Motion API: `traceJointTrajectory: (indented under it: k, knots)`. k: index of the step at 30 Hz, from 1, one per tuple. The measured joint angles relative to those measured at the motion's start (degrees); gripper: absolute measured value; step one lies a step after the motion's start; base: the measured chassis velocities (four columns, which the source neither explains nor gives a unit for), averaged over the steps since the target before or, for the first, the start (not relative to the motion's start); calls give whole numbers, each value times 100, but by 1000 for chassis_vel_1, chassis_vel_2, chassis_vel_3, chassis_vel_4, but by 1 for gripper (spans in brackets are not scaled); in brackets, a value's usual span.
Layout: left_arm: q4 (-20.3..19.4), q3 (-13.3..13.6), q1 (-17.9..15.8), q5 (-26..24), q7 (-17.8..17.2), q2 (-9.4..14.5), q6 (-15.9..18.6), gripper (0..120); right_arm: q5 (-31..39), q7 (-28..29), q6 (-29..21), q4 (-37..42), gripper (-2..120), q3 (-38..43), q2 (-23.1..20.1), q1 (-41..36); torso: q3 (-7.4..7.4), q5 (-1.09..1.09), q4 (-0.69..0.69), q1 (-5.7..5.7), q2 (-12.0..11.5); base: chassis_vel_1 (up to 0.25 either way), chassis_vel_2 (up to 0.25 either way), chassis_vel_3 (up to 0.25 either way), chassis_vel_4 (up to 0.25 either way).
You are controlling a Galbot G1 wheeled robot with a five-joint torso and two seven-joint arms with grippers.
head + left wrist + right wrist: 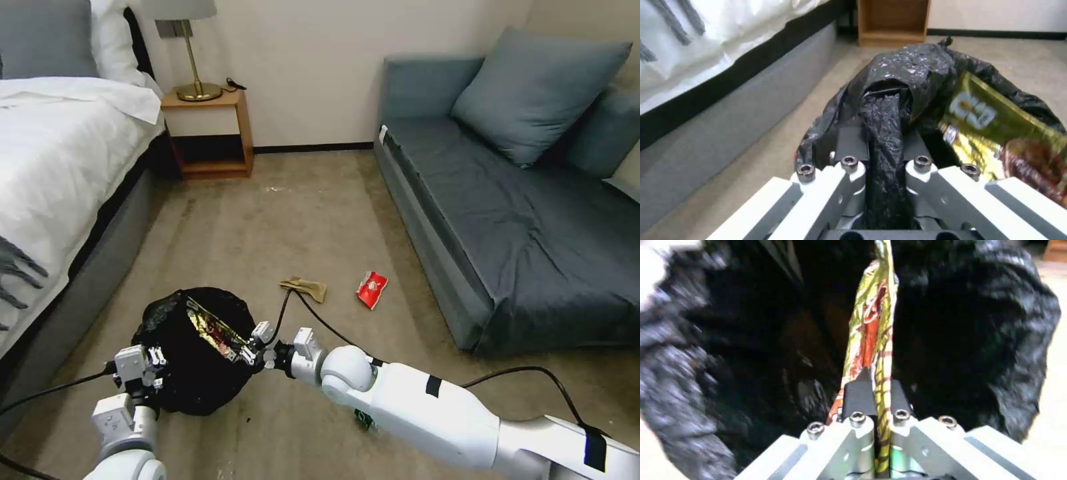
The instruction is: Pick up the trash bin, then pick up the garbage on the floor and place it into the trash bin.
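So the left gripper (155,365) is clamped on the crinkly black bag folded over the near-left rim of the small round trash bin (193,347), holding it tipped with the mouth facing up and right, basically presenting the opening to the other arm. The right gripper (248,351) reaches in from the right, fingers pinched shut on one end of the gold-brown snack wrapper (212,328), most of which already hangs inside the bin. Still on the carpet farther off: crumpled tan paper (305,288) and, right of it, a red snack packet (371,289) near the grey sofa (533,220).
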Motion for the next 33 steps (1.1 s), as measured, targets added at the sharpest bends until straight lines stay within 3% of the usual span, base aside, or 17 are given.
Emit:
traceJointTrajectory:
  k: [2,10,14,21,22,25,31,32,33]
  knots:
    - [-2,0,1,-6,7,-5,-10,7,-26,51,9,-22,0,-13,4,-2,0,0,0,0,0,0,0,0,0]
    - [-41,7,-10,-27,36,-35,-62,7,-97,431,43,-112,31,-16,71,10,0,0,0,0,0,0,0,0,0]
    - [-41,3,-23,-30,36,-30,-67,7,-117,440,68,-102,42,-6,46,10,0,0,0,0,0,0,0,0,0]
    - [-39,-45,-29,-34,-6,33,-84,7,-308,468,133,314,71,220,-228,-183,0,0,0,0,0,0,0,0,0]
    - [-39,-45,-29,-34,-6,33,-84,7,-308,468,133,314,71,220,-228,-183,0,0,0,0,0,0,0,0,0]
    - [-69,-74,-17,-31,-36,79,-86,7,-435,471,91,630,86,426,-549,-376,0,1,0,0,0,0,0,0,0]
    - [-117,-84,3,-6,-85,101,-104,7,-584,442,-316,966,98,711,-1009,-669,0,2,1,0,0,0,0,0,0]
    - [-117,-84,6,3,-97,106,-109,7,-647,411,-510,1076,99,833,-1162,-796,-1,1,-1,0,0,0,0,0,0]
    - [-117,-74,1,31,-147,108,-131,7,-949,299,-1189,1397,100,1359,-1766,-1414,-1,1,-1,0,0,0,0,0,0]
